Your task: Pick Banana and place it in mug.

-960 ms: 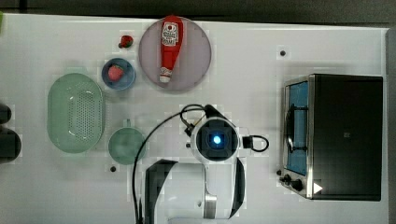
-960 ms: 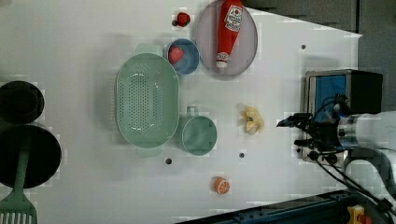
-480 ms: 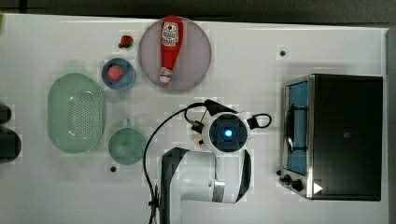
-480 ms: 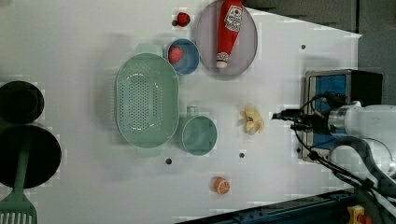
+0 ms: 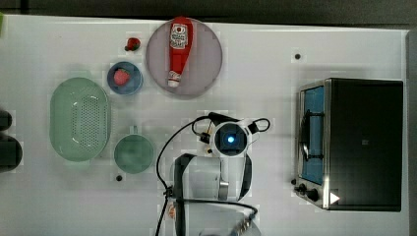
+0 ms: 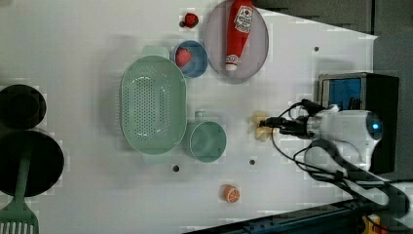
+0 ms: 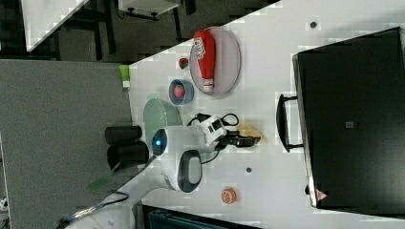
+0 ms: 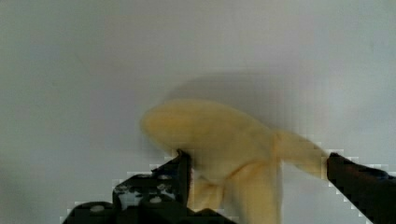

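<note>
The pale yellow banana [image 8: 219, 135] lies on the white table between the two black fingertips [image 8: 359, 182] of my gripper [image 8: 259, 161], which is open and straddles it. In the left view the gripper [image 6: 268, 124] sits over the banana [image 6: 258, 119], a short way to the right of the teal mug [image 6: 208, 141]. The right view has the gripper [image 7: 248, 140] at the banana [image 7: 250, 129]. In the top view the arm's hand [image 5: 230, 139] covers the banana, and the mug [image 5: 134, 153] stands upright to the top view's left of it, with nothing seen inside.
A mint perforated basket [image 5: 79, 118] sits beside the mug. Behind are a blue bowl [image 5: 110, 81] holding a strawberry, a loose strawberry [image 5: 132, 44] and a plate [image 5: 206, 59] with a ketchup bottle [image 5: 179, 49]. A toaster oven [image 5: 351, 142] stands at the top view's right. An orange slice [image 6: 231, 194] lies near the front.
The arm has moved down until its open fingers came down around the banana. The banana and mug have not moved.
</note>
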